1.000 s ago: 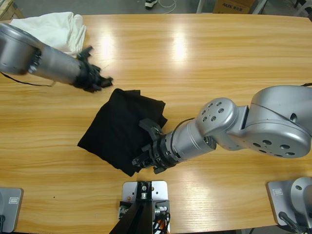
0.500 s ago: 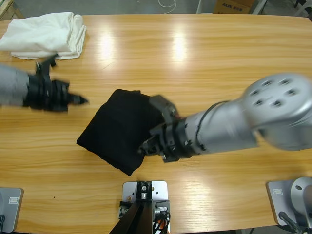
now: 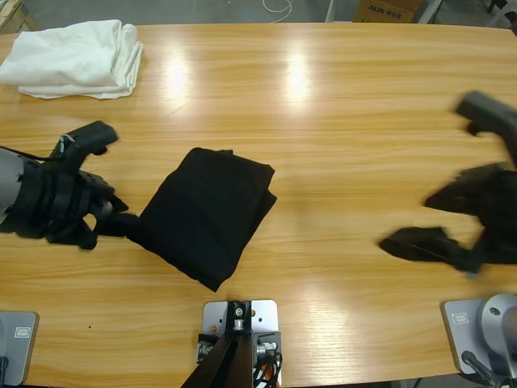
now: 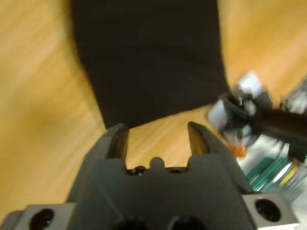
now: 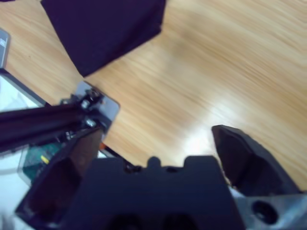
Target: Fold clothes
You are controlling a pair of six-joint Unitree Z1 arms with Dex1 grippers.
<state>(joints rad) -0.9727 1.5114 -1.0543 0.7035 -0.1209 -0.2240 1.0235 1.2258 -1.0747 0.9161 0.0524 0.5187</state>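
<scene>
The clothes, a black shirt (image 3: 210, 210), lie folded into a compact slab on the wooden table (image 3: 339, 121), left of centre. My left gripper (image 3: 121, 222) sits low at the slab's left edge, jaws open with only bare wood between them. In the left wrist view the shirt (image 4: 148, 57) lies just ahead of the left gripper (image 4: 156, 132). My right gripper (image 3: 412, 222) is far off at the table's right side, open and holding nothing. The right wrist view looks past the right gripper (image 5: 158, 139) to the shirt (image 5: 105, 28) in the distance.
A folded white cloth (image 3: 77, 56) rests at the back left corner. Bare wood stretches between the shirt and the right arm.
The right arm has let go of the shirt's front corner and swung away to the right edge. The left arm has come down from behind the shirt to its left edge.
</scene>
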